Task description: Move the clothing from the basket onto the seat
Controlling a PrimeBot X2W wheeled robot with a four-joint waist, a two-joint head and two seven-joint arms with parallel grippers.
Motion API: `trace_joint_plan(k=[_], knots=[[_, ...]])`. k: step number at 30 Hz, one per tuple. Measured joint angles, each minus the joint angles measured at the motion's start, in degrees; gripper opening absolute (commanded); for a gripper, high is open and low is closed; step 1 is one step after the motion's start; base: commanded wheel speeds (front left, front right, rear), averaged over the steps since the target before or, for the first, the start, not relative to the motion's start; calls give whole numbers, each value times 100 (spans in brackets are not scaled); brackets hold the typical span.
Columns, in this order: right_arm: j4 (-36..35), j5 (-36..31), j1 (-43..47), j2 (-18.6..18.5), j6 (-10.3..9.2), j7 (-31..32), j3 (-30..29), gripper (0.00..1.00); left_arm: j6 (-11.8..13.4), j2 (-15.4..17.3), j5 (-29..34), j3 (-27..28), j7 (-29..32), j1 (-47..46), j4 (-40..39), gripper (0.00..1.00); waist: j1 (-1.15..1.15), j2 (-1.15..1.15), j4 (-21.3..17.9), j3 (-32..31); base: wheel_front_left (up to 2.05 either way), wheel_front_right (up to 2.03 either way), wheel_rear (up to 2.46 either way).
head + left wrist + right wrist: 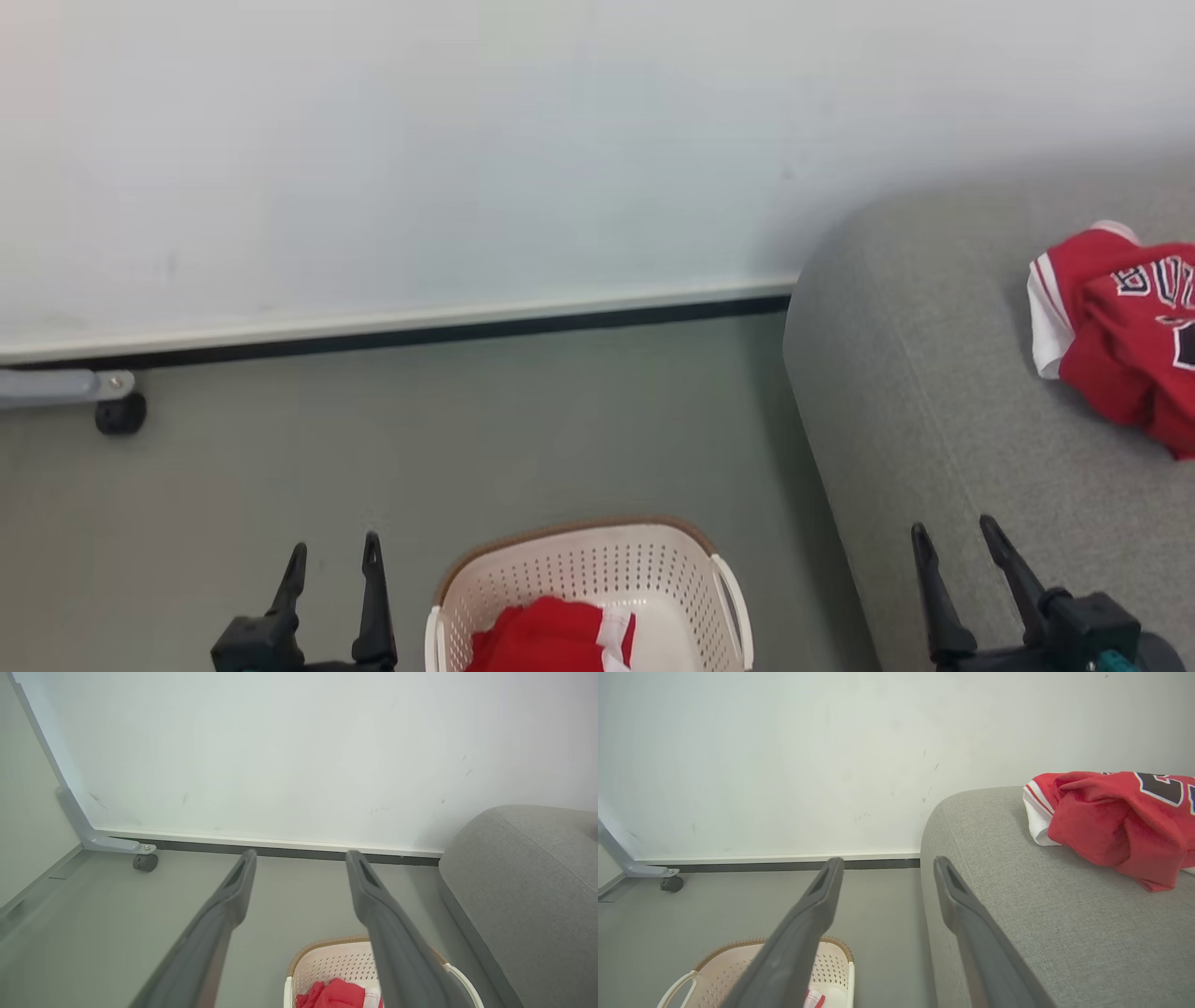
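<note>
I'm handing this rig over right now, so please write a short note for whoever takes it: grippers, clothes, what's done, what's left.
Left gripper: open, empty, left of the basket.
Right gripper: open, empty, by the sofa edge.
Done: the red jersey lies on the sofa.
Left: a red garment with white trim lies in the basket; move it to the sofa.

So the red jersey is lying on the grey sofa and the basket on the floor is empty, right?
The red jersey does lie on the grey sofa, but the basket on the floor is not empty: the head view shows a red garment in it.
</note>
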Motion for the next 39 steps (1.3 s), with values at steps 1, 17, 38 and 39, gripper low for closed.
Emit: trace_joint_plan(k=[1,17,38,39], knots=[[-21,0,76,-1,-1,0,-1,100,2,1,9,1,0,70,-46,100,0,0,6,-70,0,0,0],[-432,0,419,-18,-44,0,-14,100,1,51,69,8,0,561,-697,100,1,1,42,-509,0,0,0],[-842,0,394,-52,-44,0,-2,100,-55,135,179,-186,27,587,-989,100,2,1,-16,-61,0,0,0],[-881,-1,377,-53,-44,0,-2,100,-82,133,198,-229,49,536,-987,100,1,1,-24,-13,0,0,0]])
